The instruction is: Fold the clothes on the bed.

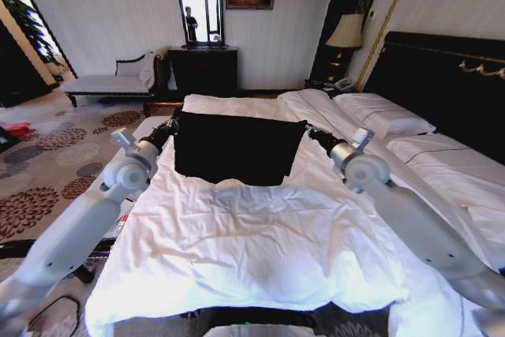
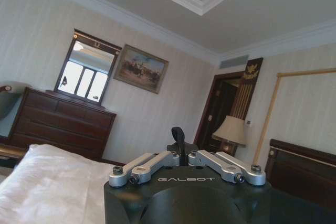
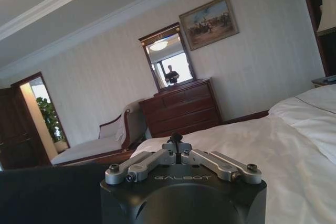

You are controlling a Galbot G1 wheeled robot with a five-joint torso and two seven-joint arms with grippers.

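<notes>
The clothes (image 1: 237,147), a black T-shirt, show as a flat dark rectangle over the far middle of the bed (image 1: 252,250) with its white duvet. Its upper edge runs straight between my two grippers. My left gripper (image 1: 173,121) is at the shirt's upper left corner, and my right gripper (image 1: 309,131) is at the upper right corner. In the left wrist view the left gripper (image 2: 178,139) has its fingers pressed together. The right gripper (image 3: 176,139) looks the same in its wrist view, with black fabric (image 3: 47,195) beside it. Both appear shut on the shirt's corners.
Pillows (image 1: 383,117) and a dark headboard (image 1: 442,76) line the bed's right side. A dark dresser (image 1: 203,70) with a mirror stands by the far wall. A chaise bench (image 1: 110,82) is at far left, a lamp (image 1: 346,32) at far right. Patterned carpet (image 1: 47,171) lies left of the bed.
</notes>
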